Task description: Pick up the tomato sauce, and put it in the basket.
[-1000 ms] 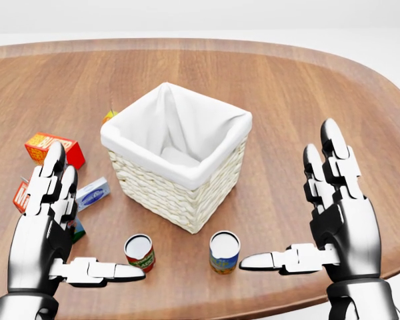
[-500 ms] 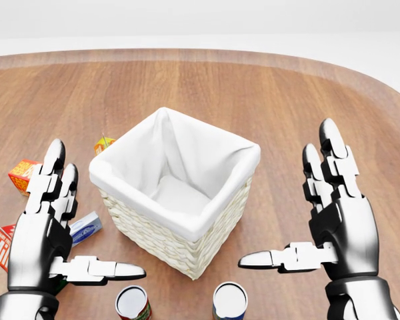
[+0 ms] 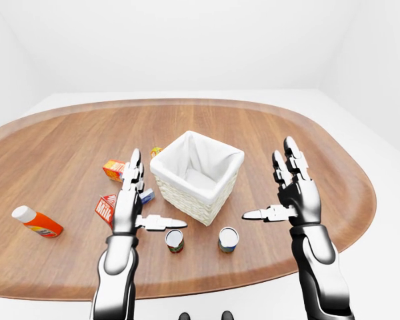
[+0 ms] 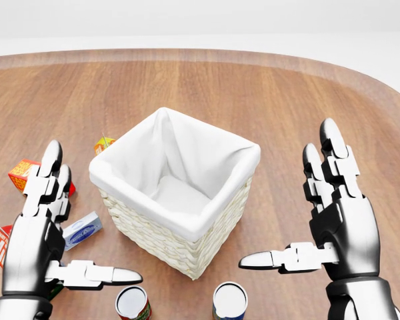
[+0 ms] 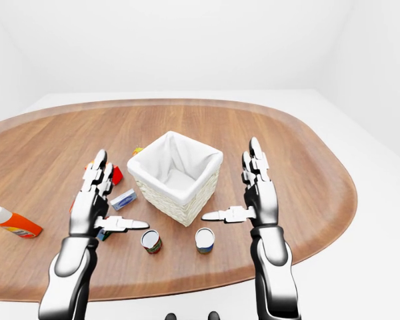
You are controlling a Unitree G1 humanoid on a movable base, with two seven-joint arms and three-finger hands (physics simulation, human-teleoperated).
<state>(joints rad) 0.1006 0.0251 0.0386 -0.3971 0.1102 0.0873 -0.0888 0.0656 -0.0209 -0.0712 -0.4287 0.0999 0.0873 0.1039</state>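
The tomato sauce looks to be the small red-labelled can (image 4: 132, 303), upright on the table at the bottom of the head view, just below the basket. The wicker basket (image 4: 147, 233) has a white cloth lining and nothing shows inside it. My left hand (image 4: 87, 220) hovers open to the left of the basket, fingers up, thumb pointing right above the red can. Open in the same pose, my right hand (image 4: 287, 193) is on the basket's right. Neither hand touches anything.
A blue-and-yellow can (image 4: 229, 301) stands right of the red one. Left of the basket lie a small blue box (image 3: 147, 195), a red milk carton (image 3: 105, 209), an orange-red box (image 3: 113, 169) and an orange bottle (image 3: 37, 222). The oval wooden table (image 3: 53, 147) spreads wide.
The camera moved early on, sliding the whole scene down and enlarging the basket. Since then my left hand has sunk slightly down and left. The right hand has held still.
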